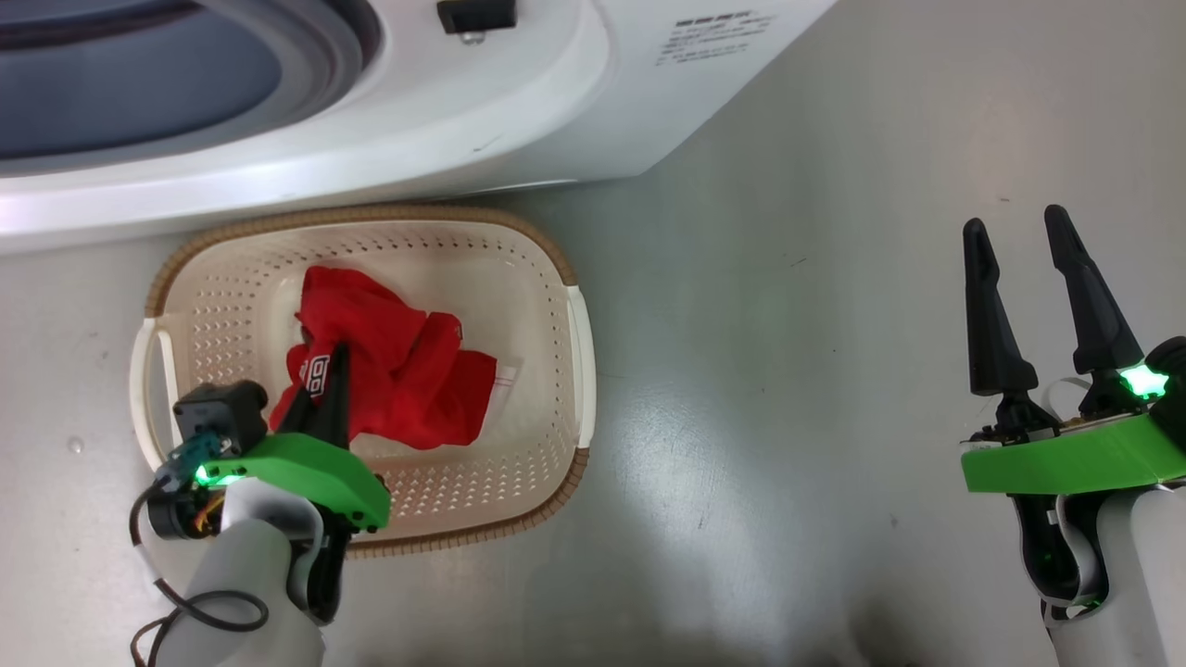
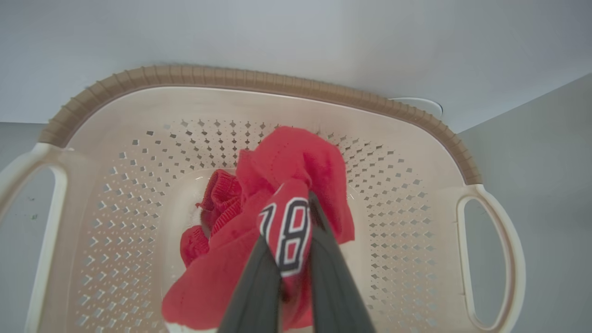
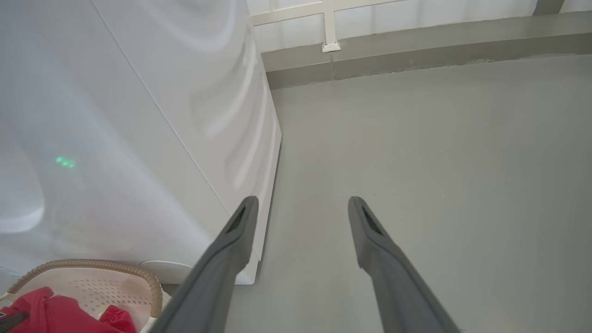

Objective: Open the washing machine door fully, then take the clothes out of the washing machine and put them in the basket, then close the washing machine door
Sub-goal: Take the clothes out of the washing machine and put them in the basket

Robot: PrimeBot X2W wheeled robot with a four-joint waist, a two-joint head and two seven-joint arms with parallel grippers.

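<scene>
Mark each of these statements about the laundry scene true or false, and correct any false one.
1. The left gripper is shut on the clothes. True.
2. The right gripper is open and holds nothing. True.
3. The clothes are draped over the right gripper. False: they lie inside the basket, pinched by the left gripper.
4. The basket stands on a table. False: it stands on the floor, right in front of the washing machine.

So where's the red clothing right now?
The clothes lie inside the basket, on the floor just in front of the washing machine, at the left of the head view; the left gripper is shut on a fold of them.
</scene>
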